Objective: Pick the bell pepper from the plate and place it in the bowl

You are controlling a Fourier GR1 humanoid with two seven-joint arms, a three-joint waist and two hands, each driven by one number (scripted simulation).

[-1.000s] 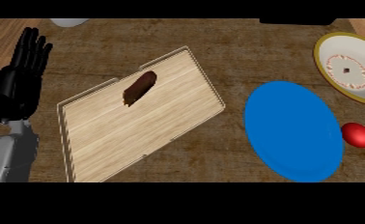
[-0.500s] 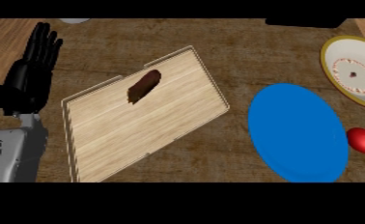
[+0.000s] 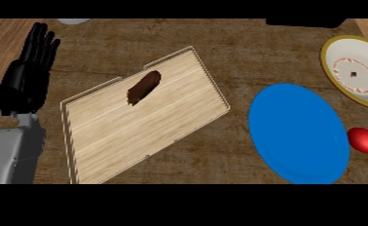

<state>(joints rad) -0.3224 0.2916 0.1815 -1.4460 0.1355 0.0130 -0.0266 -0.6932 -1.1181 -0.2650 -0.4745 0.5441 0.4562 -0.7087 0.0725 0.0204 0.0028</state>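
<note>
One robot hand [image 3: 28,81] in view, the left, at the left edge over the desk [image 3: 237,45]: fingers straight, slightly spread, pointing up, holding nothing, at rest. Right robot hand outside the view, so no statement possible on its fingers. Red bell pepper [image 3: 358,140] at the far right edge, cut off by the frame, against the right rim of the blue plate [image 3: 295,132]; lying on the plate or just beside it, not to be told from here. Visible part small, rounded, smooth-skinned and evenly red; stem and lobes not to be made out. Judged from that roundness, liable to roll or slip if nudged from one side only. Bowl [image 3: 338,54] above the pepper and near the plate's upper right, yellow-rimmed, pale inside with a small dark speck at its centre, also partly cut off. Step in hand, as judged: the reach toward the pepper, with no hand near it yet. To do it well: use the right robot hand as the nearer one; approach from above with fingers opened wide; close thumb and fingers on opposite sides of the widest part; lift clear of the plate's rim before moving across; make the short carry to the bowl; lower inside the rim before opening. Wooden cutting board [image 3: 144,132] with a dark brown oblong item [image 3: 144,87], left of the plate and well apart from the pepper: no part in the task, best left untouched.
</note>
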